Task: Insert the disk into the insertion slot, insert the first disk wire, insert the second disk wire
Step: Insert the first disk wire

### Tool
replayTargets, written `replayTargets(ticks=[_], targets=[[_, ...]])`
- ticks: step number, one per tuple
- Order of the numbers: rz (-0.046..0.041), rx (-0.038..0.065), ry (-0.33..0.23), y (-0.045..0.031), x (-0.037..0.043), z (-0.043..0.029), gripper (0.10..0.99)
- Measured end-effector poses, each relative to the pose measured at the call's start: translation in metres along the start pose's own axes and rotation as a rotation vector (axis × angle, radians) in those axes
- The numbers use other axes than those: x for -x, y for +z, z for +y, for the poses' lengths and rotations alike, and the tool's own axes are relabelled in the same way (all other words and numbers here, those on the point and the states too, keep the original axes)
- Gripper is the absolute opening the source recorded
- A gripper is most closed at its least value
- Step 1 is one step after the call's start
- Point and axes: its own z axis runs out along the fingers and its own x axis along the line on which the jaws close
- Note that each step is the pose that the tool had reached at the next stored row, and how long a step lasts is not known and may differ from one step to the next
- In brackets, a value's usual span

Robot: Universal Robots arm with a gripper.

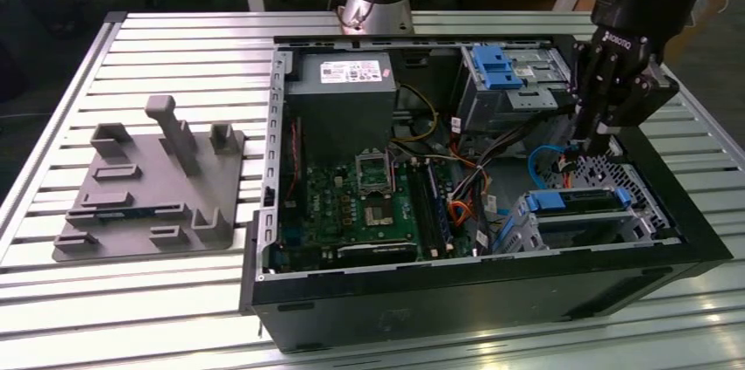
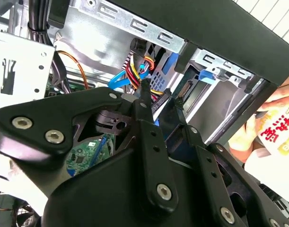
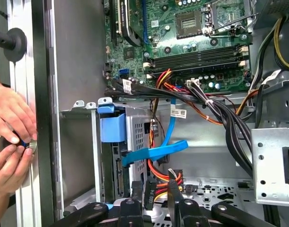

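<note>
The disk [image 1: 578,201], in its blue carrier, lies inside the silver insertion slot [image 1: 634,223] at the case's near corner on the exterior view's right. My gripper [image 1: 591,147] reaches down into the case just behind that slot. In both wrist views its fingers [image 3: 137,191] are shut on a black connector [image 3: 151,191] with red, yellow and orange wires [image 2: 138,66], held close to the disk's rear edge [image 3: 118,175]. A flat blue disk wire [image 3: 153,152] hangs loose across the slot's end, apart from the fingers. The gripper [image 2: 162,94] points at the slot [image 2: 215,64].
A second grey metal bay with a blue tab [image 1: 498,66] stands at the case's back. Thick black cable bundles [image 3: 220,113] cross beside the motherboard [image 1: 361,204]. A person's hands [image 3: 12,137] rest outside the case wall, holding a black object [image 2: 276,137]. A grey fixture [image 1: 152,187] lies on the table.
</note>
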Motion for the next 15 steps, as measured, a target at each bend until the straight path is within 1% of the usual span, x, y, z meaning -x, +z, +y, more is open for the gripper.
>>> replayTargets(ticks=[5,8,11,13,15], targets=[[0.0155,0.001,0.003,-0.0001,0.0012,-0.0008,0.349],[0.016,0.001,0.003,-0.0001,0.0013,-0.0009,0.349],[0.0207,0.001,0.003,0.0004,0.0016,-0.0008,0.349],[0.0266,0.0,0.003,0.0007,0.002,-0.0008,0.349],[0.0342,0.0,0.004,0.0009,0.0026,-0.0008,0.349]])
